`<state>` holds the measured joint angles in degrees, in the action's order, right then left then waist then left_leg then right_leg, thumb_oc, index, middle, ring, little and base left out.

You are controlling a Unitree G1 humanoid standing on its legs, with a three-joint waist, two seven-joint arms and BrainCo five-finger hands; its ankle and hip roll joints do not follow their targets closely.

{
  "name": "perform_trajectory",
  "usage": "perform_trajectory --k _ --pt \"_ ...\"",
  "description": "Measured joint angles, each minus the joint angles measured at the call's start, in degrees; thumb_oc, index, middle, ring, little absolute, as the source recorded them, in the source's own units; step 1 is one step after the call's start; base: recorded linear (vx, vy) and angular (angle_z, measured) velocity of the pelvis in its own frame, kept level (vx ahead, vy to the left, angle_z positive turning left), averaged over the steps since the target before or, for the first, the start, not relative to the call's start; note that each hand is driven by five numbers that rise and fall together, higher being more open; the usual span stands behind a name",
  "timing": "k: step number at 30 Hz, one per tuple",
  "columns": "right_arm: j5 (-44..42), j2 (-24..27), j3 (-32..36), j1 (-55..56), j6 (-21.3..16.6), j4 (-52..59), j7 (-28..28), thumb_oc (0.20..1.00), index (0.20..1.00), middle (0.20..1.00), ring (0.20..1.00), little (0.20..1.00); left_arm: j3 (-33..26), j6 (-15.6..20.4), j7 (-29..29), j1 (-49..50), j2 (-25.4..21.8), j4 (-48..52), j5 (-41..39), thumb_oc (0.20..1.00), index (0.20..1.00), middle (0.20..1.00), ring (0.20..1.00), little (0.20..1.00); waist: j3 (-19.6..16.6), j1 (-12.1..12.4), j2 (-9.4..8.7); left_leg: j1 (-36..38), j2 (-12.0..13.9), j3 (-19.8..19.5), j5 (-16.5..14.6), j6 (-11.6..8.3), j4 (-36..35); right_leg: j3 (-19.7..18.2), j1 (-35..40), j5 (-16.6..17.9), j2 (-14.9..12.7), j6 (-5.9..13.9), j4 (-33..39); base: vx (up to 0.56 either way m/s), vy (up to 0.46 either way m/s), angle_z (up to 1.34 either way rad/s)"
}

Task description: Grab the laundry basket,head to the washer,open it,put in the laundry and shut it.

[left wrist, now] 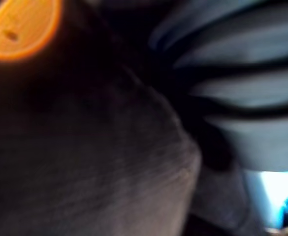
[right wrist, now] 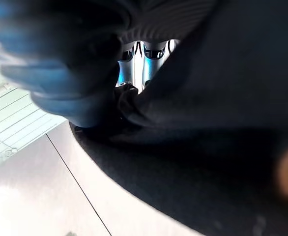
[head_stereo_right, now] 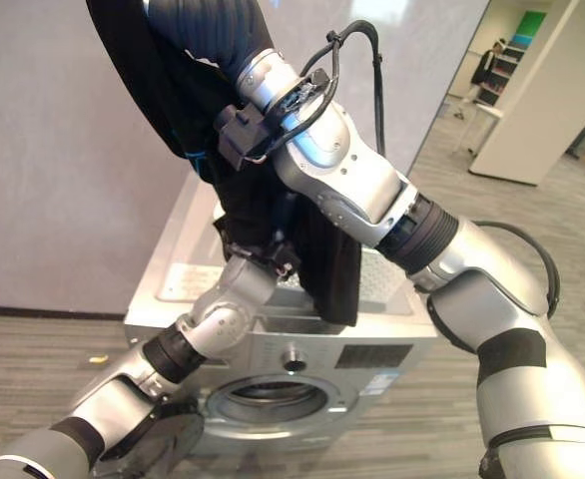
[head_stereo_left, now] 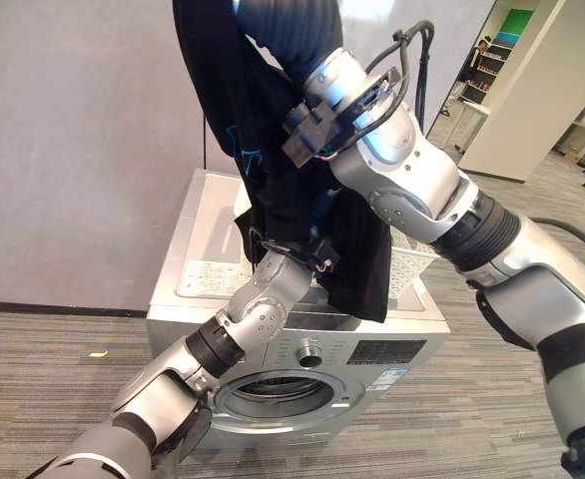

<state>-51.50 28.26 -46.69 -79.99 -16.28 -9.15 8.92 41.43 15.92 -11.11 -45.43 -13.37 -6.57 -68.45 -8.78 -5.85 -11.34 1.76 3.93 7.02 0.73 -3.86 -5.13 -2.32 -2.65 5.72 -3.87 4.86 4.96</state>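
A black garment [head_stereo_left: 273,190] hangs over the top of the silver front-loading washer [head_stereo_left: 198,269]. My right hand [head_stereo_left: 288,35] is raised high above the washer and is shut on the top of the garment; its silver fingers [right wrist: 144,64] show through the folds. My left arm [head_stereo_left: 258,299] reaches up into the lower part of the cloth, where its hand is buried. The white laundry basket [head_stereo_left: 410,267] stands on the washer's top behind the garment. The round door [head_stereo_right: 158,444] is swung open to the left, baring the drum opening [head_stereo_left: 273,397].
A grey wall [head_stereo_left: 73,150] stands right behind the washer. A white partition [head_stereo_left: 542,90] rises at the back right, with a person [head_stereo_left: 480,55] by shelves beyond it. A small yellow scrap [head_stereo_left: 97,353] lies on the carpet to the left.
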Motion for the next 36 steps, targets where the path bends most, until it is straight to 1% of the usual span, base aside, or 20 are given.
perform_trajectory --k 7,8,9,10,11,12,15,16,18,19,21,25,29,31,33,36 --pt "-1.8 0.7 -2.1 0.1 1.5 2.3 -2.1 0.2 0.2 0.2 0.2 0.2 0.7 -1.2 0.0 -2.1 0.1 -1.3 -0.3 1.0 1.0 1.0 1.0 1.0 -0.1 0.0 0.01 0.3 0.0 -0.2 0.0 0.01 0.0 0.2 0.4 0.0 -0.1 0.0 0.0 0.0 0.0 0.0" --pt "-1.8 0.8 -2.1 0.1 1.5 2.8 -2.4 0.2 0.2 0.2 0.2 0.2 0.7 -1.2 0.0 -2.3 0.1 -1.3 -0.3 0.78 0.78 0.78 0.78 0.78 -0.1 0.0 0.07 0.4 -0.1 -0.2 0.0 0.02 0.0 0.2 0.5 0.0 -0.1 0.0 0.0 0.0 0.0 0.0" --pt "-1.8 0.9 -2.1 0.1 1.5 3.1 -2.8 0.2 0.2 0.2 0.2 0.2 0.7 -1.2 0.0 -2.4 0.1 -1.2 -0.3 0.711 0.711 0.711 0.711 0.711 -0.1 0.0 0.08 0.4 -0.1 -0.2 0.0 0.01 0.0 0.2 0.6 0.0 -0.1 0.0 0.0 0.0 0.0 0.0" --pt "-1.8 1.1 -2.5 0.2 1.5 3.6 -2.9 0.2 0.2 0.2 0.2 0.2 0.9 -1.1 0.0 -2.7 0.1 -1.1 -0.3 0.401 0.401 0.401 0.401 0.401 -0.1 0.0 0.07 0.5 -0.1 -0.2 0.0 0.02 0.0 0.2 0.6 0.0 -0.1 0.0 0.0 0.0 0.0 0.0" --pt "-1.8 1.1 -2.6 0.2 1.6 3.7 -3.0 0.2 0.2 0.2 0.2 0.2 1.0 -1.1 0.0 -3.0 0.1 -1.0 -0.3 0.244 0.244 0.244 0.244 0.244 -0.1 0.0 0.08 0.5 -0.1 -0.2 0.0 0.01 0.0 0.2 0.6 0.0 -0.1 0.0 0.0 0.0 0.0 0.0" --pt "-1.8 1.3 -2.6 0.5 1.9 3.9 -3.2 0.2 0.2 0.2 0.2 0.2 1.2 -1.1 0.0 -3.5 0.2 -1.0 -0.3 0.2 0.2 0.2 0.2 0.2 -0.1 0.0 0.07 0.5 -0.1 -0.2 0.0 0.02 0.0 0.3 0.7 0.0 -0.1 0.01 0.0 0.0 0.0 0.0" --pt "-1.9 2.0 -4.3 1.1 2.8 5.2 -4.2 0.2 0.2 0.2 0.2 0.2 1.9 -1.1 0.0 -4.5 0.3 -0.4 -0.3 0.2 0.2 0.2 0.2 0.2 -0.2 0.0 0.16 0.6 -0.1 -0.2 0.0 0.02 0.0 0.3 0.7 0.0 -0.1 0.01 0.0 0.0 0.0 0.0" --pt "-1.9 2.2 -5.0 1.2 3.0 5.8 -4.5 0.435 0.435 0.435 0.435 0.435 2.1 -1.1 0.0 -4.5 0.4 0.0 -0.3 0.2 0.2 0.2 0.2 0.2 -0.3 0.0 0.22 0.6 -0.1 -0.2 0.0 0.02 0.0 0.2 0.7 0.0 -0.1 0.01 0.0 0.0 0.0 0.0" --pt "-2.2 2.8 -5.8 1.2 3.1 6.4 -5.5 1.0 1.0 1.0 1.0 1.0 2.2 -1.1 0.0 -4.5 0.6 0.0 -0.3 0.2 0.2 0.2 0.2 0.2 -0.3 0.0 0.25 0.6 -0.1 -0.2 0.0 0.02 0.0 0.2 0.7 0.0 -0.1 0.01 0.0 0.0 0.0 0.0" --pt "-2.2 3.9 -6.6 1.2 3.4 7.2 -6.0 1.0 1.0 1.0 1.0 1.0 2.3 -1.1 0.1 -4.5 0.7 0.0 -0.3 0.2 0.2 0.2 0.2 0.2 -0.3 0.0 0.24 0.7 -0.1 -0.2 0.0 0.02 0.0 0.3 0.8 0.0 -0.1 0.01 0.0 0.0 0.0 0.0" --pt "-2.3 4.5 -6.8 1.2 3.6 7.6 -6.6 1.0 1.0 1.0 1.0 1.0 2.3 -1.2 0.1 -4.5 0.8 0.0 -0.3 0.2 0.2 0.2 0.2 0.2 -0.3 -0.1 0.25 0.8 -0.1 -0.1 0.0 0.02 0.0 0.1 0.8 0.0 -0.1 0.02 0.0 0.0 0.0 0.0" --pt "-2.3 7.1 -6.8 1.3 3.7 8.4 -6.7 1.0 1.0 1.0 1.0 1.0 2.3 -1.2 0.1 -4.5 2.2 0.0 -0.3 0.2 0.2 0.2 0.2 0.2 -0.3 -0.1 0.28 1.0 -0.1 0.0 0.0 0.02 0.0 0.1 0.9 0.0 -0.1 0.02 0.0 0.0 0.0 0.0" --pt "-2.3 8.7 -6.8 1.3 3.7 8.6 -6.8 1.0 1.0 1.0 1.0 1.0 2.3 -1.2 0.2 -4.5 2.7 0.0 -0.3 0.2 0.2 0.2 0.2 0.2 -0.3 -0.8 0.37 1.1 -0.1 0.0 0.0 0.03 0.0 0.0 1.0 0.0 -0.1 0.02 0.0 0.0 0.0 0.0" --pt "-2.0 10.3 -6.8 1.2 3.7 9.0 -7.4 1.0 1.0 1.0 1.0 1.0 2.3 -1.2 0.4 -4.5 2.7 0.0 -0.3 0.2 0.2 0.2 0.2 0.2 -0.3 -1.0 0.41 1.1 -0.1 0.0 0.0 0.04 0.0 0.0 1.1 0.0 -0.1 0.03 0.0 0.0 0.0 0.0" --pt "-1.5 12.6 -6.8 1.0 3.7 9.1 -8.2 1.0 1.0 1.0 1.0 1.0 2.3 -1.2 0.6 -4.5 2.7 0.0 -0.3 0.2 0.2 0.2 0.2 0.2 -0.3 -1.1 0.44 1.2 -0.1 0.0 0.0 0.05 0.0 0.0 1.1 0.0 -0.2 0.03 0.0 0.0 0.0 0.0" --pt "0.6 18.8 -8.1 -0.8 3.6 8.6 -9.4 1.0 1.0 1.0 1.0 1.0 2.2 -1.3 1.3 -4.5 2.9 0.0 -0.8 0.2 0.2 0.2 0.2 0.2 -0.1 -1.4 1.17 1.9 -0.1 0.2 -0.2 0.26 -0.1 -0.1 1.7 -0.1 -0.2 0.12 0.0 0.0 0.004 -0.01"
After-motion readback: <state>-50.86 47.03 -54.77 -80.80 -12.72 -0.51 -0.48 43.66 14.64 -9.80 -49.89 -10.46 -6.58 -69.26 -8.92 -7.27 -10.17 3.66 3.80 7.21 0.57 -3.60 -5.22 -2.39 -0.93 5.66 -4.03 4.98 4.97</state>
